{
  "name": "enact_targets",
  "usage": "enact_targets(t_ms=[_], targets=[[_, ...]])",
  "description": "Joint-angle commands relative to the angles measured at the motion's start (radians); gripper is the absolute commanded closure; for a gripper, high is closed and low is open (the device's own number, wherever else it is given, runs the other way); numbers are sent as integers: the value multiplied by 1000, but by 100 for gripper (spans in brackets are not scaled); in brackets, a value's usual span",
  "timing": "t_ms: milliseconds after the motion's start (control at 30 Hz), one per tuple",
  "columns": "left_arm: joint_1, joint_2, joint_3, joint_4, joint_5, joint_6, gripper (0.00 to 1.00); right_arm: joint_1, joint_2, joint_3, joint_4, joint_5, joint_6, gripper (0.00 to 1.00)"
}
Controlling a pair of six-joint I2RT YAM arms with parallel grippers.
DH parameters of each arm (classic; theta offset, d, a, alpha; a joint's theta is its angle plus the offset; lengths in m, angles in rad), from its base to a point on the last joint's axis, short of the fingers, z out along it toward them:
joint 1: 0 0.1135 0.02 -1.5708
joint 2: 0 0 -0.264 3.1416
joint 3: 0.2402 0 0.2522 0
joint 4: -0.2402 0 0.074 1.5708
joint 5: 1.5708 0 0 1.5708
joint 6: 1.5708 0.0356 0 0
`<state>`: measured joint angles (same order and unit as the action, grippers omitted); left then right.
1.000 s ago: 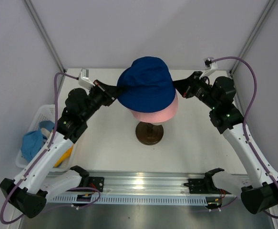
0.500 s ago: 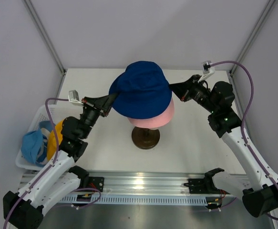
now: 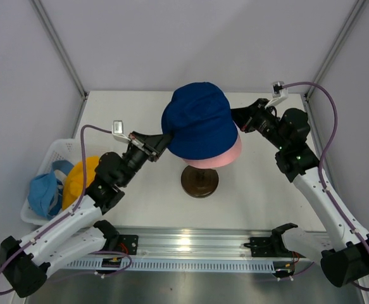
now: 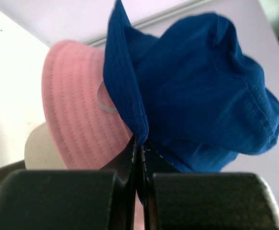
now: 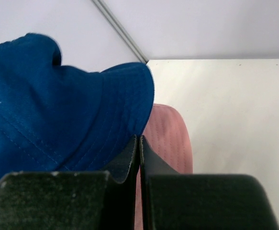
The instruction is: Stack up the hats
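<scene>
Mannequin head [image 4: 40, 149] mostly under pink hat [image 4: 72, 120]

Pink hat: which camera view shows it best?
Left wrist: the pink hat fills much of the frame, its stitched brim plain. Top external shows only a brim crescent under the navy hat; right wrist shows only a sliver.

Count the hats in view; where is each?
4: the navy hat over the pink hat on the mannequin head; the light blue hat and yellow-orange hat in the left basket, which may hide more.
</scene>
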<state>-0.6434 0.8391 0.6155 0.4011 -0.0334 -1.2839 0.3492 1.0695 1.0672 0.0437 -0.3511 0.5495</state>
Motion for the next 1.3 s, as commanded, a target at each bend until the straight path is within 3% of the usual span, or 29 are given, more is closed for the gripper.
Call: enact_targets(t_ms=[0,133,333,533,600,667,800,833,1033,1067,1100,1267], targets=[[-111,-31,29,-149,-98,146,95,-10,29,-1,-82,90,-31,100],[-160,17,79,-260,-119,158,94,-9,84,59,-88,95,-60,100],[-263,46,110,-255,-157,242,87,-9,234,201,-103,5,-135,100],[-314,-34,151,-359,-307,360,57,-4,336,298,-82,-103,-195,100],[-314,-86,203,-393,-377,423,42,-1,352,313,-87,-135,-223,99],[-297,-112,242,-481,-452,499,31,-1,372,344,-105,-132,-237,94],[-216,-140,372,-548,-456,604,23,-13,402,410,-163,-123,-273,80],[-196,-137,403,-565,-454,627,22,-15,405,425,-198,-121,-287,71],[22,-62,524,-672,-320,581,21,-74,423,565,-355,-78,-223,47],[40,-48,538,-680,-307,580,21,-84,414,579,-373,-89,-197,42],[56,-34,567,-683,-272,581,21,-93,403,592,-404,-88,-188,31],[79,103,660,-757,-163,656,24,-118,275,567,-469,49,-166,12]])
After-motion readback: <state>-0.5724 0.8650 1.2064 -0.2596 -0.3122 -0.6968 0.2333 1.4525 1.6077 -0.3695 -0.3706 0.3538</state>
